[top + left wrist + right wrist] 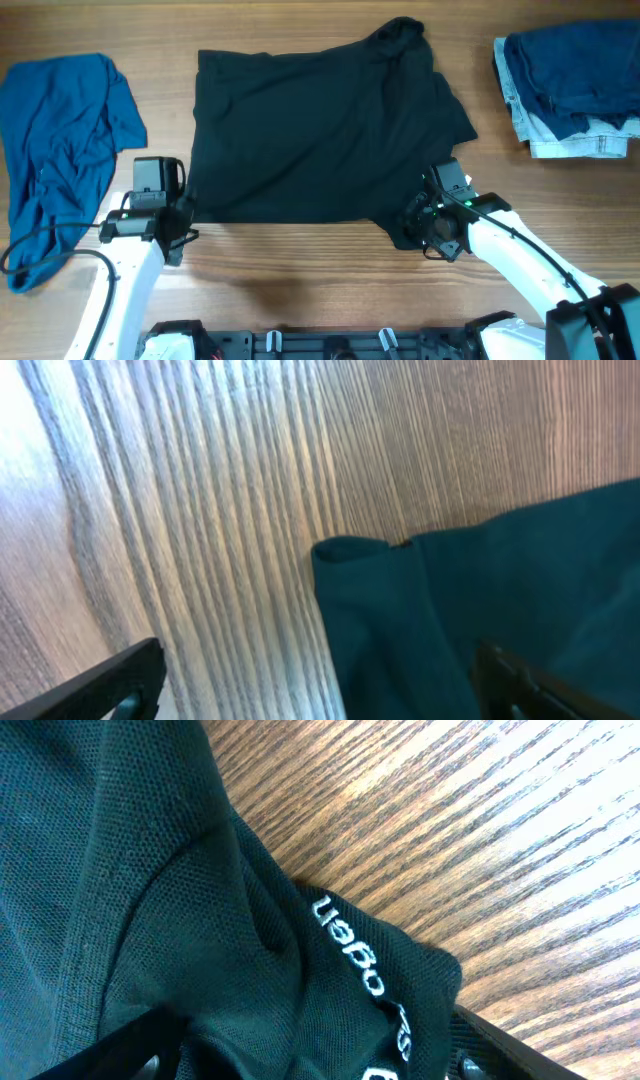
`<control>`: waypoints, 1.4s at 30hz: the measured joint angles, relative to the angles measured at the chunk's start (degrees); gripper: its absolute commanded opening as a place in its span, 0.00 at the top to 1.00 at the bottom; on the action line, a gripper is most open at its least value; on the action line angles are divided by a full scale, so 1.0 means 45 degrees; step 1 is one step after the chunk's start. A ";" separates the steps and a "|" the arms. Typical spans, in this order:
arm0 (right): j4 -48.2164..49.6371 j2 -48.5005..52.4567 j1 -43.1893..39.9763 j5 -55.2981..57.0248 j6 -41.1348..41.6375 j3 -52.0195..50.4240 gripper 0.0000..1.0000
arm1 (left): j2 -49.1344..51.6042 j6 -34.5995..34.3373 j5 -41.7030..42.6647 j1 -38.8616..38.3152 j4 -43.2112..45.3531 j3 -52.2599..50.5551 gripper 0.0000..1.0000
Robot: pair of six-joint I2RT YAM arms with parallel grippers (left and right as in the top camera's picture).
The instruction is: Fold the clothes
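Note:
A large black shirt (320,130) lies spread flat in the middle of the wooden table. A bright-blue garment (60,130) lies crumpled at the left. My left gripper (175,222) is at the shirt's near-left hem corner; in the left wrist view its fingers (315,690) are wide apart, open, with the corner of the cloth (480,600) between them. My right gripper (425,225) is at the shirt's near-right sleeve; in the right wrist view its fingers (320,1060) are spread on either side of bunched black cloth with white lettering (370,970).
A pile of dark-blue and pale denim clothes (570,90) sits at the far right. The blue garment lies close to the left arm. Bare wood (300,260) runs along the front edge, with the arm bases below it.

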 measured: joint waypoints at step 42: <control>-0.5775 -0.4595 0.0000 -0.0350 -0.0491 0.0699 0.96 | -0.1277 0.1768 0.2050 0.0024 -0.1826 0.0092 0.96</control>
